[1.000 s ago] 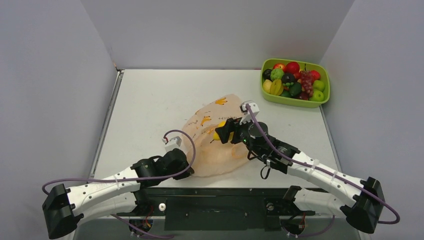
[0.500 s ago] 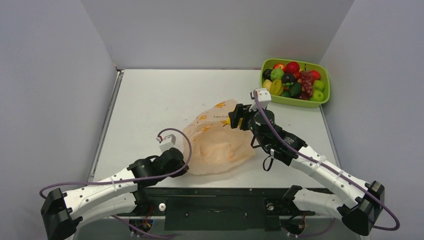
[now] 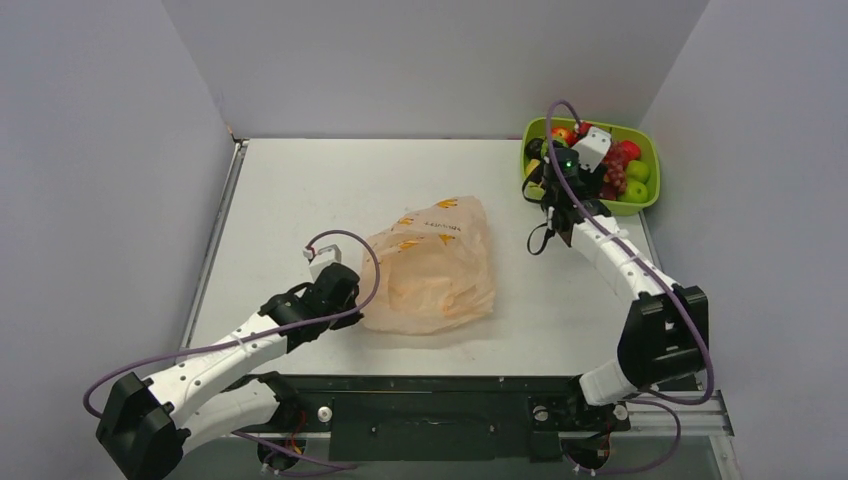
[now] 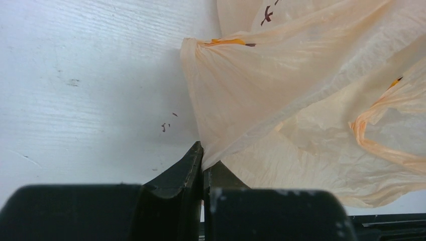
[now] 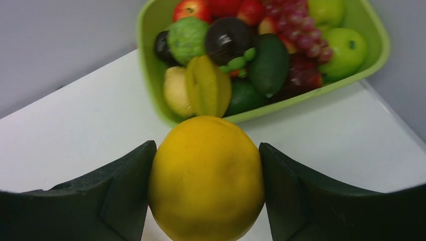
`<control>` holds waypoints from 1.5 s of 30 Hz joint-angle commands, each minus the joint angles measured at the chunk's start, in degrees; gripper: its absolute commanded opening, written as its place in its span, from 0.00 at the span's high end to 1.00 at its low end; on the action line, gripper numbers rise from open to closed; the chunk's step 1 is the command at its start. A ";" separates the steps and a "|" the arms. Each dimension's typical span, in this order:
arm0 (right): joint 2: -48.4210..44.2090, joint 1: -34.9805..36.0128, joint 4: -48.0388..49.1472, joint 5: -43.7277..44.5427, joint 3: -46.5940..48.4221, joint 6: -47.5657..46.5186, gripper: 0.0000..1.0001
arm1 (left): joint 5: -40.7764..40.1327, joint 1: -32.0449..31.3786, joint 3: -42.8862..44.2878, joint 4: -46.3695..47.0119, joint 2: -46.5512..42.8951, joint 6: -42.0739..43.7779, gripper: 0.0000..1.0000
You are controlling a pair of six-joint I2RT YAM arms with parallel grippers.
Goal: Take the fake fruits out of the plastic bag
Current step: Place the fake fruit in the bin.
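Observation:
The peach-orange plastic bag (image 3: 432, 268) lies crumpled at the table's middle. My left gripper (image 3: 343, 297) is at its left near corner, shut on a pinch of the bag's edge (image 4: 211, 150); the film (image 4: 301, 90) fans out ahead of the jaws. What the bag holds is hidden. My right gripper (image 5: 207, 148) is shut on a round yellow fake fruit (image 5: 206, 181), held above the table just short of the lime-green tray (image 5: 150, 60). In the top view that gripper (image 3: 547, 188) is at the tray's left near corner, and the arm hides the fruit.
The tray (image 3: 645, 200) stands at the back right corner, piled with fake fruits (image 3: 632, 170): star fruit (image 5: 208, 88), grapes (image 5: 301, 42), apples, dark and green ones. Grey walls close in the table on three sides.
My right gripper has carried the yellow fruit from the bag's mouth to the back right, up to the tray. The bag has drawn in a little. My left gripper has edged away with the bag's edge.

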 commanded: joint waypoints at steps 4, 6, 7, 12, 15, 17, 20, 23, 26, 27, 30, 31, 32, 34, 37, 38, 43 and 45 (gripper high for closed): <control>11.51 -16.10 7.49 0.46 8.53 4.47 1.00 | 0.71 4.75 3.19 -1.38 0.28 6.21 1.00; 14.61 -19.52 9.35 -0.38 10.31 5.24 1.00 | 0.35 5.56 2.96 -1.72 0.17 6.92 1.00; 15.63 -20.33 9.86 -0.62 11.06 5.58 1.00 | 0.42 6.10 2.91 -1.67 0.10 7.22 1.00; 23.62 -25.32 10.70 -2.68 17.89 7.65 1.00 | 2.36 7.70 4.00 -2.35 0.90 10.66 1.00; 26.07 -27.20 10.99 -3.81 20.06 8.62 1.00 | 3.60 8.37 5.31 -2.90 0.96 12.39 0.98; 27.48 -28.36 11.06 -4.59 21.85 8.77 1.00 | 3.88 8.80 6.09 -3.69 0.60 13.41 0.92; 29.73 -30.19 11.11 -7.38 23.51 9.09 1.00 | 4.73 9.44 7.11 -4.87 0.02 14.75 0.86; 30.91 -31.75 10.32 -8.58 24.51 8.95 1.00 | 5.97 9.97 8.65 -5.68 -1.24 15.33 0.76; 30.89 -32.64 10.60 -9.68 23.93 8.28 1.00 | 6.87 10.44 10.27 -6.39 -2.65 15.40 0.65; 30.95 -32.90 10.63 -10.05 23.69 8.00 0.99 | 6.98 10.57 11.19 -6.51 -3.27 15.47 0.63; 31.19 -33.46 10.77 -10.64 23.09 6.51 0.94 | 7.05 11.19 13.57 -8.29 -4.21 15.56 0.59; 31.46 -33.80 10.69 -11.24 23.00 5.89 0.93 | 7.12 11.30 14.85 -9.31 -4.24 15.84 0.58; 31.65 -33.98 10.49 -11.63 23.03 5.66 0.92 | 7.10 11.56 15.53 -9.81 -4.26 15.94 0.57; 32.25 -34.38 9.60 -12.01 22.94 4.96 0.90 | 7.24 11.77 18.28 -11.25 -4.41 16.41 0.55; 33.20 -34.66 9.50 -13.04 22.53 3.69 0.86 | 7.32 12.06 20.75 -12.93 -4.93 17.05 0.53; 33.36 -34.74 9.45 -13.28 22.46 3.59 0.82 | 7.43 12.08 21.90 -13.03 -5.38 17.21 0.52; 36.59 -34.68 8.70 -18.54 25.23 4.11 0.74 | 8.15 12.57 24.93 -13.22 -5.67 18.72 0.52; 38.65 -34.42 5.93 -20.30 28.20 5.04 0.67 | 8.23 12.79 25.68 -13.49 -5.32 19.09 0.55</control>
